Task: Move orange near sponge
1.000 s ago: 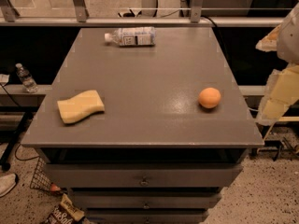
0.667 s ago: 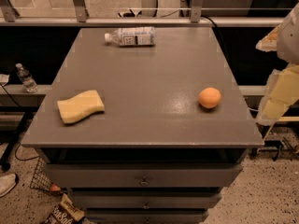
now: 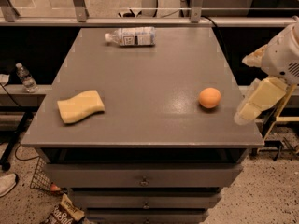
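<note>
Below the front edge of the surface point(image 3: 140, 134), nearer than the orange point(image 3: 210, 97), drawer fronts point(image 3: 142, 176) are seen stacked one under another. The orange is set on the surface close to its right edge, towards the front, and is touched by nothing. Far to the left of the orange, at about the same depth, the sponge point(image 3: 80, 106) is laid flat, well apart from the fruit. Just right of the orange, beyond the surface's edge, the hand point(image 3: 244, 87) is held in the air; its cream fingers point(image 3: 257, 99) are spread apart and nothing is grasped between them. Behind the orange and to its left, a clear plastic bottle point(image 3: 131, 36) is laid on its side near the far edge
</note>
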### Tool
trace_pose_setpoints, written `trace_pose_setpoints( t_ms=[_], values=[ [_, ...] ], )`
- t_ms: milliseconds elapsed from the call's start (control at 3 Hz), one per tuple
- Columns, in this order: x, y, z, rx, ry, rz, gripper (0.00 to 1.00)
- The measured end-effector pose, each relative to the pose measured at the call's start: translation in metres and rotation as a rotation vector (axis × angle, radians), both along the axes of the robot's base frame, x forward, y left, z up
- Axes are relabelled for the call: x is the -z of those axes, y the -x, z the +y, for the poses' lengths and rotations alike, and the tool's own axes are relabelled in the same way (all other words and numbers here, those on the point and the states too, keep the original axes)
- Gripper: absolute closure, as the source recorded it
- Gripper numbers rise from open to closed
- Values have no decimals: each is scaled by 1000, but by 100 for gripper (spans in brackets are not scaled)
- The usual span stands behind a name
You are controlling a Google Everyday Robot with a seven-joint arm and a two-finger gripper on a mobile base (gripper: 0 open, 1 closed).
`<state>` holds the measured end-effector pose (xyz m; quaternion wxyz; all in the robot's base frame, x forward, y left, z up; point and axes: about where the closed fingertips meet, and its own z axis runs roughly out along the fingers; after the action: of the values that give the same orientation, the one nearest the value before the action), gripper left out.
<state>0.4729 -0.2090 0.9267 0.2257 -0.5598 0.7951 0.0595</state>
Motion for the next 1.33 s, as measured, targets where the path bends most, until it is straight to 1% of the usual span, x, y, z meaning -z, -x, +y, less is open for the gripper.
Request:
trace_pose_setpoints(
  t_ms=[333, 667, 1333],
  values=[
    [33, -32, 17, 5, -78, -18, 0],
    [47, -47, 27, -3, -83, -26, 0],
    [67, -59, 41, -22, -98, -1, 0]
  ],
)
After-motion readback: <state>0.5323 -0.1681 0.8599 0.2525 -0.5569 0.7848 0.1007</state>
